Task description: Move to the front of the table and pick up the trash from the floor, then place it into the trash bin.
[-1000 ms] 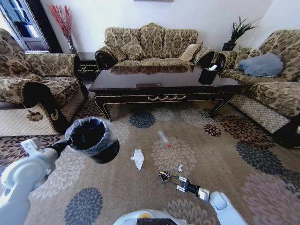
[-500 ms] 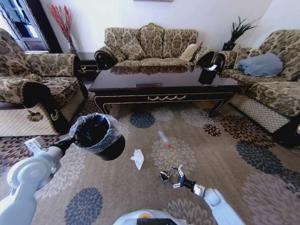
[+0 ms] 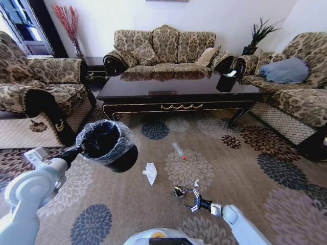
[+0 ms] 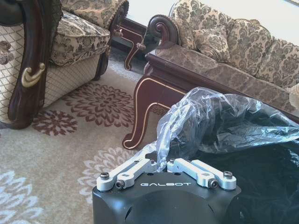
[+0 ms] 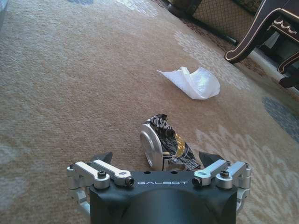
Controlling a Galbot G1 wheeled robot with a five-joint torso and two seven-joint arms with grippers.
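Note:
A crumpled dark drink can with a silver end lies on the carpet, its near end between the tips of my open right gripper (image 5: 156,159). In the head view that gripper (image 3: 192,199) is low over the floor beside the can (image 3: 178,192). My left gripper (image 4: 166,164) is shut on the rim and clear liner of the black trash bin (image 4: 252,186), holding the bin (image 3: 108,146) up at the left. A white tissue (image 3: 150,172), a clear bottle with a red cap (image 3: 179,151) and a white scrap (image 3: 196,183) lie on the carpet before the dark table (image 3: 179,89).
Patterned sofas stand on the left (image 3: 36,92), behind the table (image 3: 163,48) and on the right (image 3: 296,87). A small black box (image 3: 226,81) sits on the table's right end. The table's curved leg (image 4: 149,102) is near the bin. The tissue (image 5: 194,81) lies beyond the can.
My right gripper has opened and come down close to the can. The left arm has carried the bin a little to the right.

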